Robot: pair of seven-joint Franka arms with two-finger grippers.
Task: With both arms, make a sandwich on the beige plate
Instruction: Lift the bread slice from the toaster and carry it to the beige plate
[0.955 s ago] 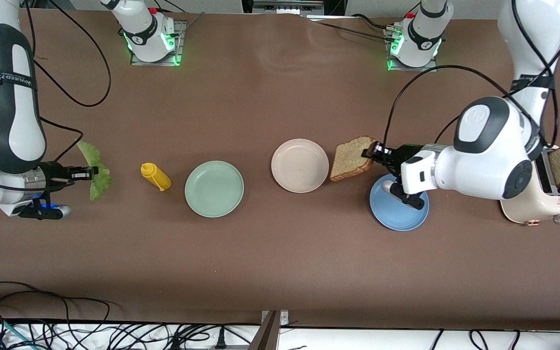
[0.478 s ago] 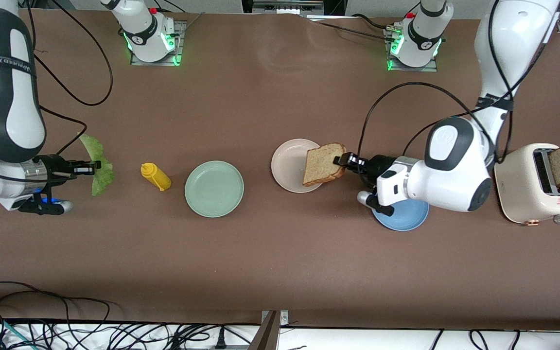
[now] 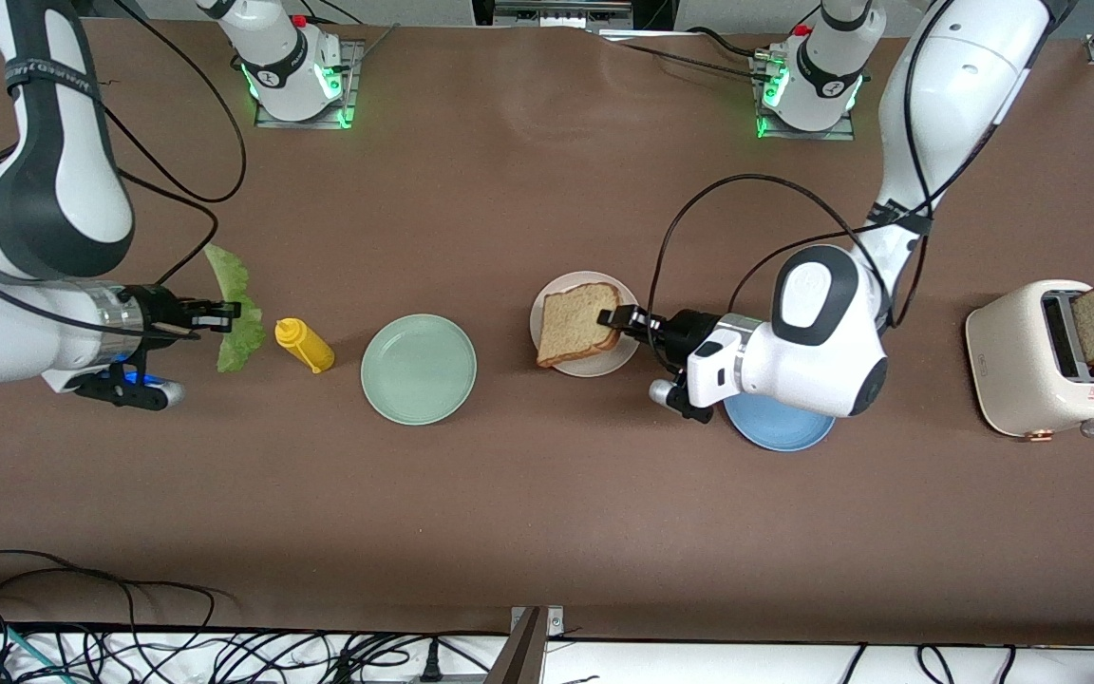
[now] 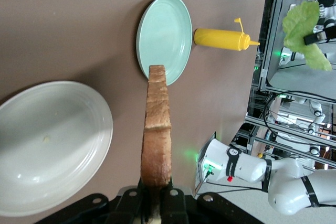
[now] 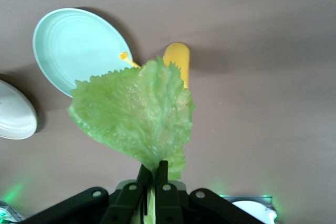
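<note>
Two jaws pairs clamped, left gripper (image 3: 612,316) on square grainy bread slice (image 3: 574,322) over round beige plate (image 3: 621,358), right gripper (image 3: 228,312) on crinkly lettuce leaf (image 3: 234,304).

High front camera faces both bases; wrist cameras look close along their tools, sharing the mint-green plate (image 3: 419,369).

A robotics lab: bolted arm bases (image 3: 298,66), brown-covered table (image 3: 509,513), loose cables (image 3: 177,646) along its edge.
</note>
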